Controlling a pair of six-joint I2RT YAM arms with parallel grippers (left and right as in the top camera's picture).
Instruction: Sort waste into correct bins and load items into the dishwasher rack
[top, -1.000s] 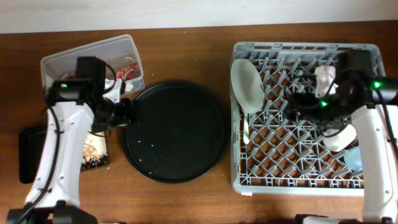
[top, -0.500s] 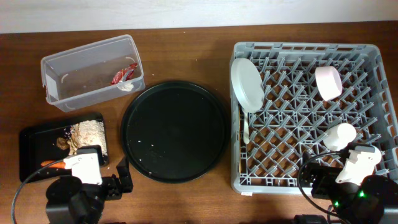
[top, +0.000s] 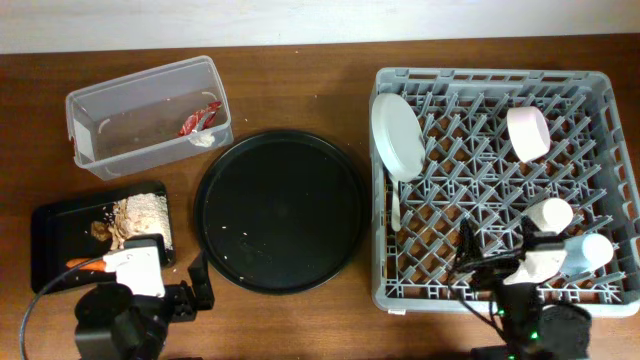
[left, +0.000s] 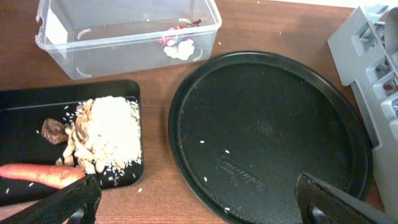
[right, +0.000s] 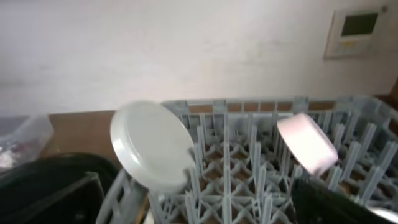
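Observation:
The grey dishwasher rack (top: 480, 75) holds an upright white plate (top: 397, 135), a pale bowl (top: 527, 132), a white cup (top: 550, 215), a blue cup (top: 592, 250) and a white fork (top: 396, 212). The clear tub (top: 140, 75) holds the red wrapper (top: 200, 118) and the white paper scrap (top: 203, 138). The shallow black tray (top: 55, 230) holds rice scraps (top: 145, 215), a brown morsel (top: 100, 229) and the carrot (top: 85, 264). My left gripper (left: 199, 208) is open and empty, raised at the near edge. My right gripper (right: 199, 208) is open and empty over the near part of the rack.
A large round black tray (top: 280, 210) with a few rice grains lies between the bins and the rack. In the right wrist view the plate (right: 152, 146) and bowl (right: 308, 143) stand among the pegs. Both arm bases sit at the table's near edge.
Both arms have pulled back toward the near edge. In the last half second the right arm shifted left, uncovering the blue cup.

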